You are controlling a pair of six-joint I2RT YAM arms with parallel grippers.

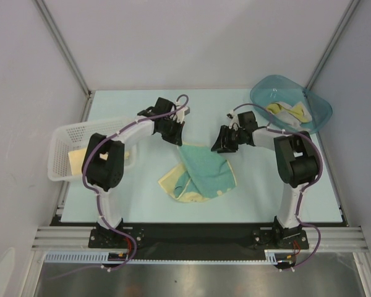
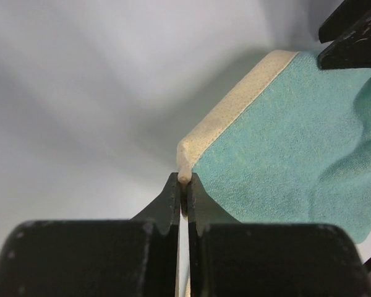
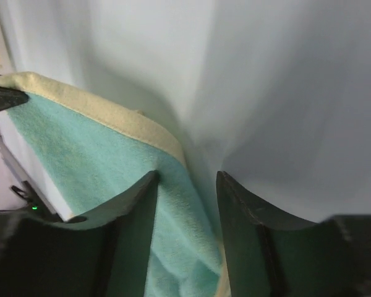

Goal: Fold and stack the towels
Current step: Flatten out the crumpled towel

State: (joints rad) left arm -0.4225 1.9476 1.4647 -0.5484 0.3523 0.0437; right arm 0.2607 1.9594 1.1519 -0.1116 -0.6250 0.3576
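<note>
A teal towel with a pale yellow border (image 1: 201, 170) lies rumpled in the middle of the table, its far edge lifted. My left gripper (image 1: 174, 137) is shut on the towel's far left corner (image 2: 184, 174) and holds it up. My right gripper (image 1: 224, 146) is open at the towel's far right corner, with the teal cloth (image 3: 179, 216) hanging between its spread fingers, one finger (image 3: 133, 204) against the cloth. Another towel, yellow and white (image 1: 287, 112), lies crumpled in the teal tub. A pale yellow cloth (image 1: 76, 162) lies in the white mesh basket.
The white mesh basket (image 1: 65, 133) stands at the left edge of the table. The teal translucent tub (image 1: 318, 111) sits tilted at the back right corner. Grey walls and metal frame posts close in the table at the back and sides.
</note>
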